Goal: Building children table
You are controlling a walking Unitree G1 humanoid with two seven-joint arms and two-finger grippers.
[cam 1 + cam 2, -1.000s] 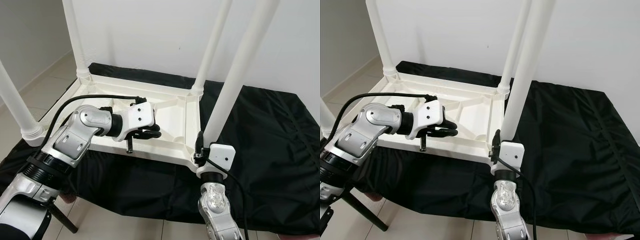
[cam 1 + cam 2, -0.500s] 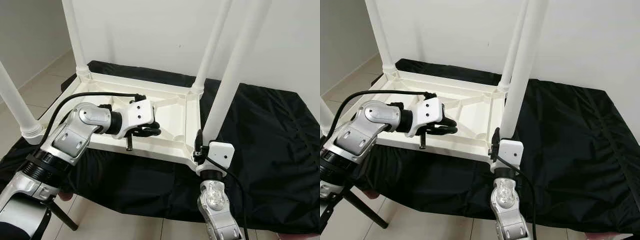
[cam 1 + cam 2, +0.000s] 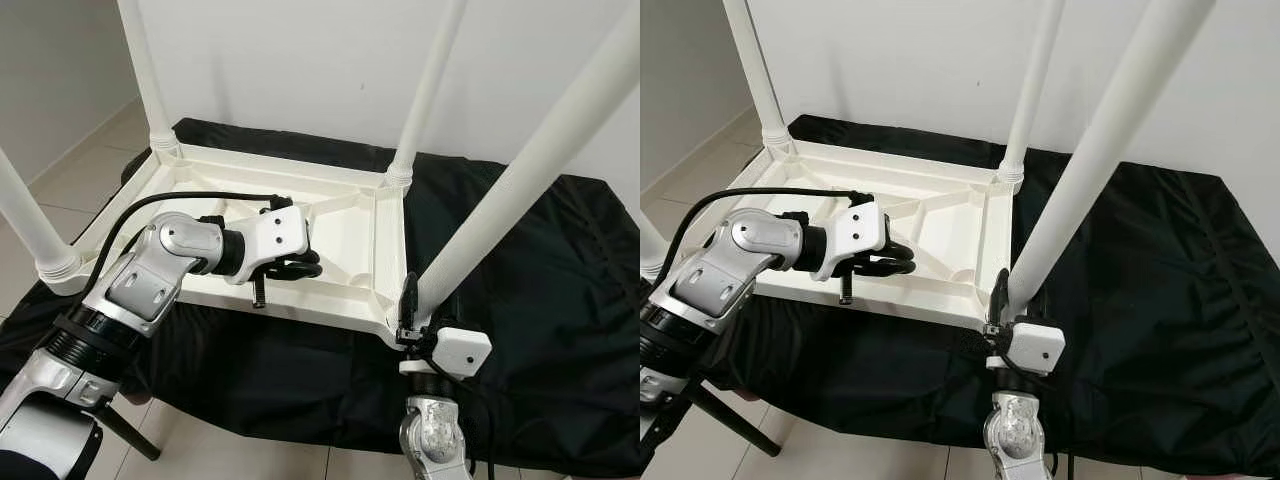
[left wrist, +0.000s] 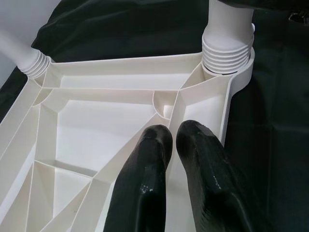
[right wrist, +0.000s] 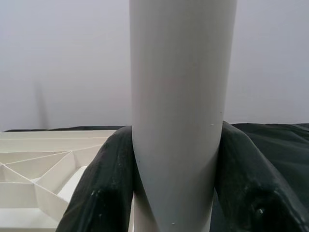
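- Upturned white plastic tabletop [image 3: 340, 215], ribbed underside up, lying on a black cloth [image 3: 560, 260] spread over a support, with pale floor tiles [image 3: 90, 160] to the left.
- Three legs already standing upright in corner sockets: far-left leg [image 3: 145, 75], far-right leg [image 3: 425, 90], near-left leg [image 3: 25, 210], each with a ribbed collar at the base.
- Fourth leg [image 3: 530, 170] at the near-right corner, leaning well over to the right rather than upright; lower end at or just above the corner socket, seating not discernible behind the gripper.
- Right gripper [image 3: 415, 310] clamped around the foot of that fourth leg; in the right wrist view, fingers [image 5: 104, 188] pressed to both sides of the white tube.
- Left gripper [image 3: 300, 265] held above the tabletop, fingers [image 4: 149, 159] drawn almost together with a thin gap, holding nothing, tips in the air above the ribs.
- Judged progress: about three quarters done, with three legs in.
- Left to do: bringing the tilted leg upright, pressing or twisting it home into the last socket, then turning the table onto its feet.
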